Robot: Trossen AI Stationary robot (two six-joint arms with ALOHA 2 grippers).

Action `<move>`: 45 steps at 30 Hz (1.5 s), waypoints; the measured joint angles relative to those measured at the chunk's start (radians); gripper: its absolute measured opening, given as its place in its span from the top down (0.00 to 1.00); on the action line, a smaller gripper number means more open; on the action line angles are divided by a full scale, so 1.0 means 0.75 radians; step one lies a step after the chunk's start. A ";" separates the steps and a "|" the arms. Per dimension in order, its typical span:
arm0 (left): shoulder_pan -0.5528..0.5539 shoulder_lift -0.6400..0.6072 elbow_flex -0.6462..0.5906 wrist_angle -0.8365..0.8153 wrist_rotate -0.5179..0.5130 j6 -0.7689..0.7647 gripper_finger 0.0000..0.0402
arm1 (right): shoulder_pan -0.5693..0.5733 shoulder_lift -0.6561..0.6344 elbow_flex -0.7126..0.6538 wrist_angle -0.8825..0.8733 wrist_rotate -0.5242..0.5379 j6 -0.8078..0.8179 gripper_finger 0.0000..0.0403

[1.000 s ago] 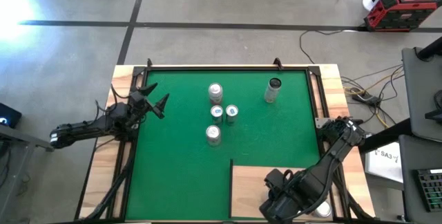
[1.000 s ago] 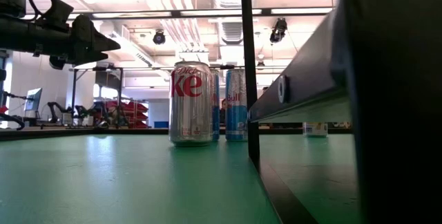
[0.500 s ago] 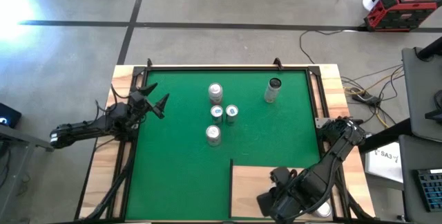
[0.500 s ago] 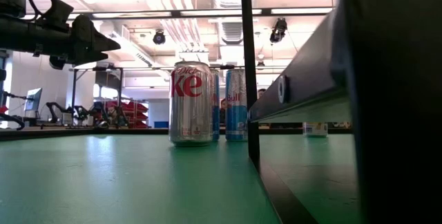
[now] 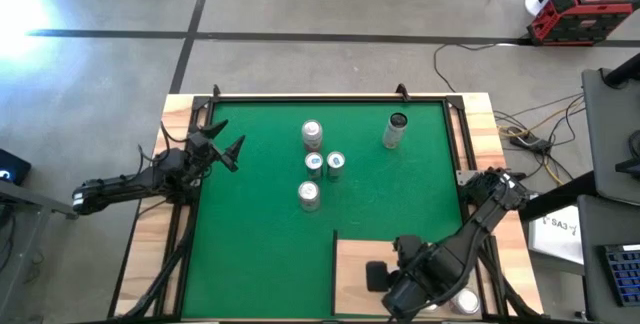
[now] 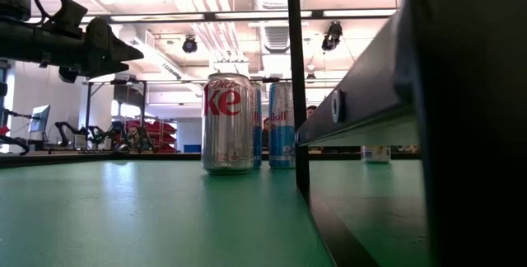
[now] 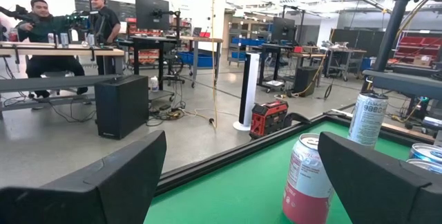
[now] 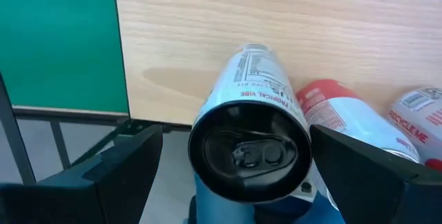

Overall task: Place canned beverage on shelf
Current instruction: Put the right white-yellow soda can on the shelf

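Hovering over the shelf (image 5: 360, 264) at the desk's near right corner, the right hand (image 5: 385, 276) has its fingers spread wide apart. In the right wrist view a dark-topped can (image 8: 252, 141) sits between those fingers above the pale wood, with two red-and-white cans (image 8: 338, 117) just beside it. Whether the dark-topped can rests on the shelf cannot be told, so placement is judged near complete at best.

Remaining work: five cans (image 5: 311, 164) stand on the green mat (image 5: 260, 224) toward its middle and far side, well apart from the shelf. The left hand (image 5: 228, 150) waits at the desk's left edge, fingers apart, gripping nothing.

Surface: green mat framed by wooden strips. Room: concrete floor, a red toolbox (image 5: 582, 12), cables, workstations and one seated and one standing person beyond.
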 joint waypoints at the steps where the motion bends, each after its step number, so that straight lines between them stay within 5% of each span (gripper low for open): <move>1: 0.000 0.000 -0.001 0.000 0.000 0.000 0.10 | -0.003 0.000 -0.002 0.001 0.000 0.010 0.12; 20: 0.000 0.000 0.000 0.000 0.000 0.000 0.10 | -0.005 0.002 -0.100 -0.022 -0.047 -0.051 0.12; 36: 0.000 0.000 0.000 0.000 0.000 0.000 0.10 | -0.005 0.001 -0.144 0.105 -0.048 -0.181 0.37; 45: 0.000 0.000 -0.001 0.000 0.000 0.000 0.10 | -0.006 0.000 -0.153 0.126 -0.067 0.011 0.35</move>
